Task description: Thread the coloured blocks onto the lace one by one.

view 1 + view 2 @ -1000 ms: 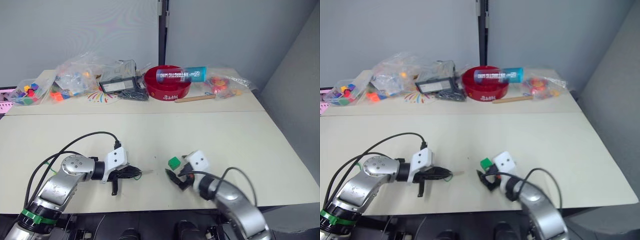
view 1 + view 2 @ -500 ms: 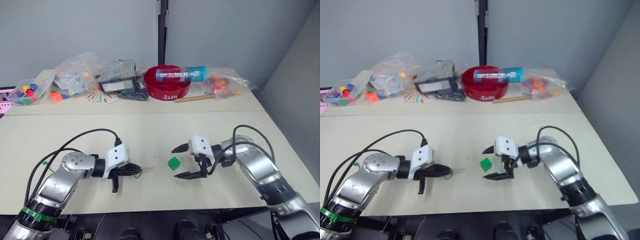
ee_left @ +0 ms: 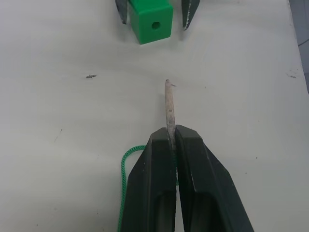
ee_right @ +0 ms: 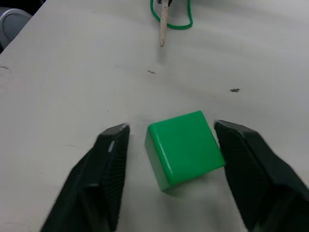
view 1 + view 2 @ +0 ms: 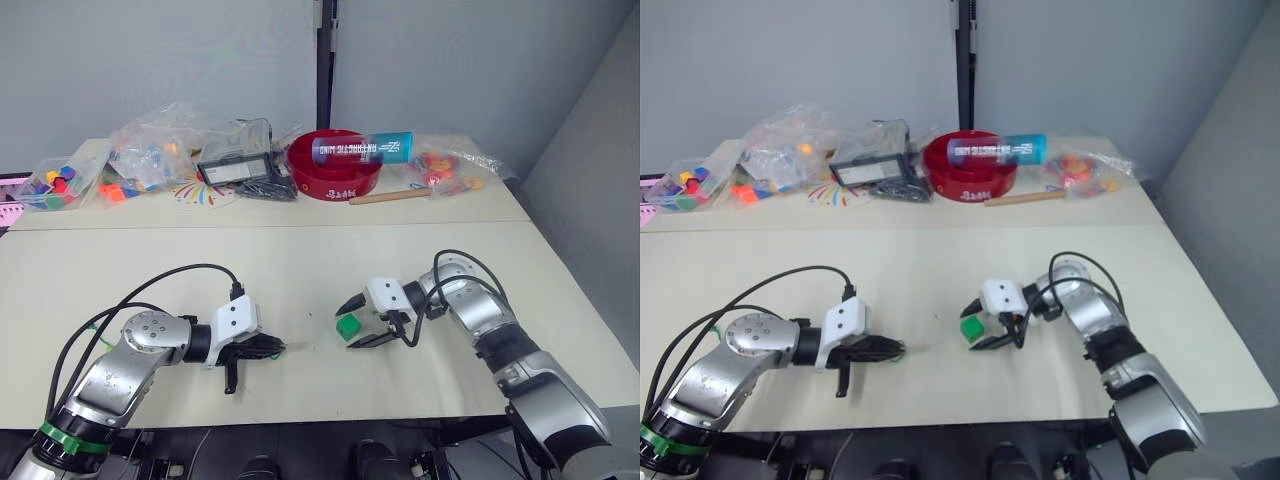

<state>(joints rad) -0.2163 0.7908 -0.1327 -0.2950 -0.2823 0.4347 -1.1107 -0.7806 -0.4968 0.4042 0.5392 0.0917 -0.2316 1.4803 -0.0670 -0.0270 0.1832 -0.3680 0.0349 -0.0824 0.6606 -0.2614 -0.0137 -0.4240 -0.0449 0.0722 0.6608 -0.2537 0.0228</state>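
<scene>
We're working at a cream desk (image 5: pixel 420 255) against a grey wall, clutter along its far edge. The bright green block (image 5: pixel 347 327) is sitting flat on the desk near the front edge, roughly mid-width. Its hole is facing the left gripper, as the left wrist view shows.

The right gripper (image 5: pixel 357 321) is straddling the block with its fingers spread, one on either side, neither touching yet as far as we can tell.

The left gripper (image 3: pixel 170 140) is clamping the lace (image 3: pixel 123 169) with its fingers pressed together. The stiff pale tip (image 3: pixel 169 106) is sticking out past the fingertips and the green cord is looping back behind them.

The tip's long axis is running along the front edge towards the block, well short of it. Tip and hole are looking roughly in line in the left wrist view.

Risks, as we're judging them:
- The block is sitting slightly skewed between the right fingers, so closing on it could twist it and turn the hole off the tip's line.
- Fingers landing on the holed faces would block the hole.
- The tip is clamped near its base, so a small wrist error would swing the point wide and shove the block.
</scene>
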